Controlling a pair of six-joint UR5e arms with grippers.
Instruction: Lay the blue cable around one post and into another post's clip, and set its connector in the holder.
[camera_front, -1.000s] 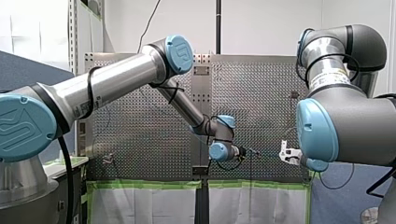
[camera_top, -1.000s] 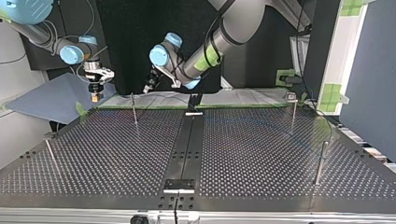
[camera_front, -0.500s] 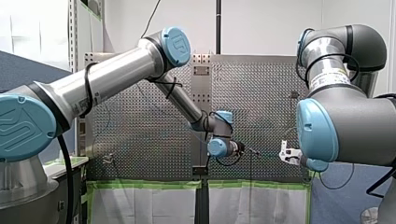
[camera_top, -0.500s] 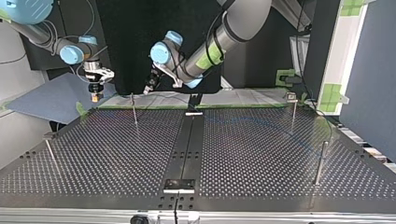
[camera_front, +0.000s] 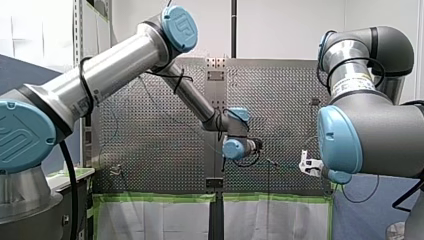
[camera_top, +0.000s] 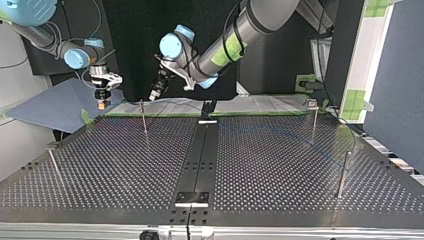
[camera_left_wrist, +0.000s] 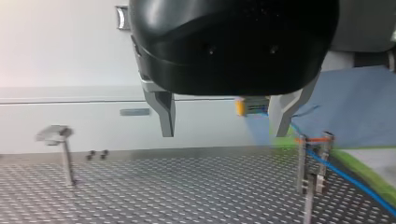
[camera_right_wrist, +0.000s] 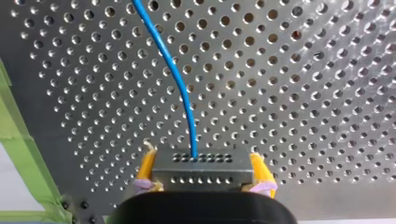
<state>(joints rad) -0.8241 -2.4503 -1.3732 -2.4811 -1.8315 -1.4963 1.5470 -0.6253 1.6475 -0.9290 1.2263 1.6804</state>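
Since a second ago only our left arm (camera_front: 125, 60) has moved, its elbow now higher. The connector (camera_right_wrist: 201, 170) sits clamped in our right gripper (camera_right_wrist: 201, 158), between its yellow pads (camera_right_wrist: 147, 165), by the far-left corner of the table (camera_right_wrist: 303, 93) in the top view. The cable (camera_right_wrist: 180, 84) runs from it past a clipped post (camera_left_wrist: 302, 163). Our left gripper (camera_left_wrist: 224, 133) hangs near that post, fingers spread and empty, above the table.

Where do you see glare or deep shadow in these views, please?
Front view: a bright sheen runs along my left arm. Top view: my left gripper barely stands out against the black backdrop. Left wrist view: the pale wall is very bright behind the dark gripper housing. Right wrist view: the table shines brightly toward the upper right and is darker at the left.
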